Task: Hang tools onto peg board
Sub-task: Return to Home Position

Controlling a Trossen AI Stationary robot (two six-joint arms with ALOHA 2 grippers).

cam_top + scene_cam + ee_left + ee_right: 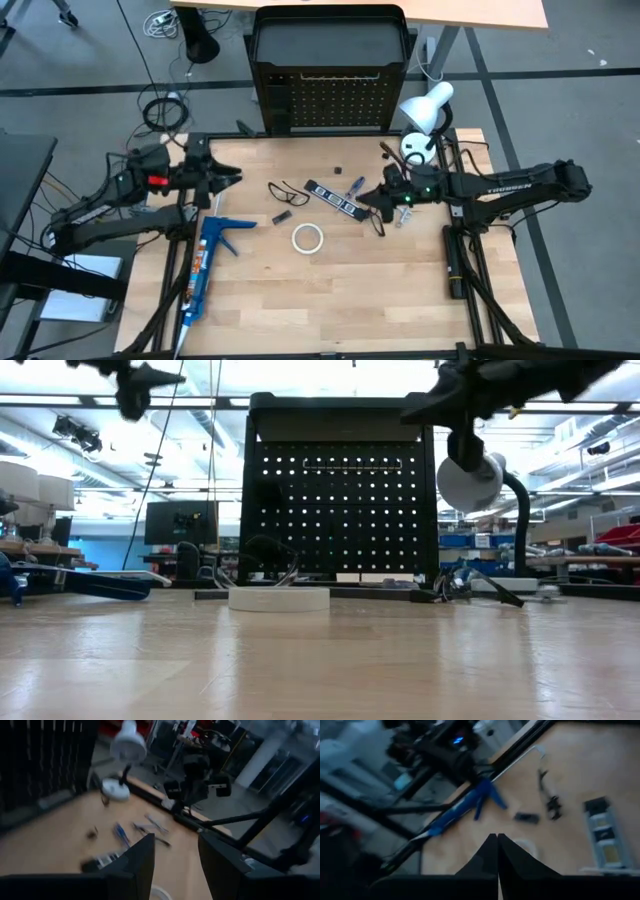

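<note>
The black peg board (pixel 330 100) stands upright at the table's far edge. On the table in front of it lie a white tape ring (pixel 307 238), black-framed glasses, a black strip with white marks (pixel 333 197), a blue-handled screwdriver (pixel 355 186) and silver wrenches (pixel 403 213). My left gripper (pixel 235 178) is open and empty, raised above the table's left side; its wrist view (pixel 175 842) shows the gap. My right gripper (pixel 362 197) is shut and empty (pixel 497 837), raised above the strip's right end.
A white desk lamp (pixel 425 110) stands at the far right, beside the peg board. A blue caulking gun (pixel 205 260) lies on the left side. Small black pieces (pixel 281 217) lie near the glasses. The near half of the wooden table (pixel 330 310) is bare except for the caulking gun.
</note>
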